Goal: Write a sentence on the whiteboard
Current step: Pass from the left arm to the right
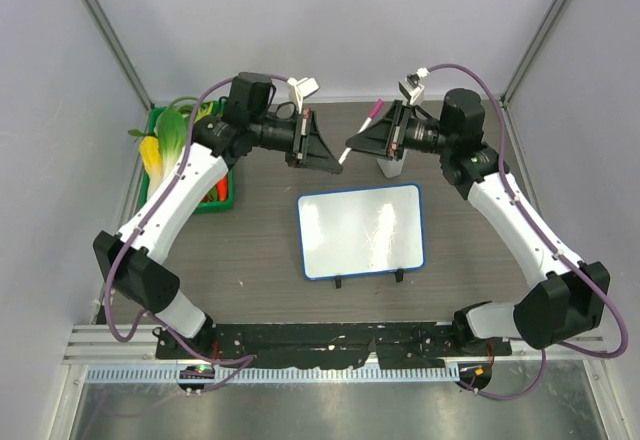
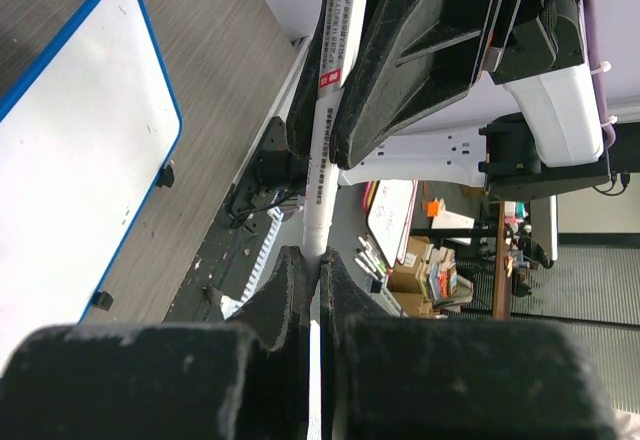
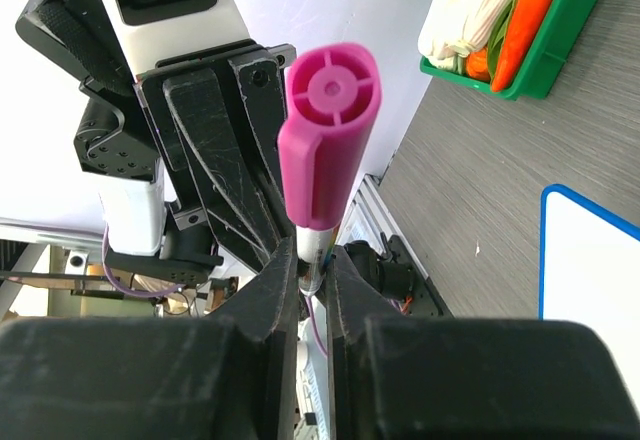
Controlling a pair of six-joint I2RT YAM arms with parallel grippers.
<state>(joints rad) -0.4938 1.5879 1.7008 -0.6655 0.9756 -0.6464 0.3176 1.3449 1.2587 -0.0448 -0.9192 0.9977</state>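
**Capped marker held between both pincers, beyond the board's far edge**

The whiteboard (image 1: 335,245) lies on the table (image 1: 250,250), long side running left to right; I can make out no legible words on it. Above and beyond its far edge the marker (image 2: 325,160) slants, its pink cap (image 3: 325,130) still on and pointing up, away from the board. The right pincer (image 3: 315,275) pinches the barrel near its middle. The left pincer (image 2: 315,265) pinches the white tail. I judge the cap must come off first, then the tip must turn down toward the board.
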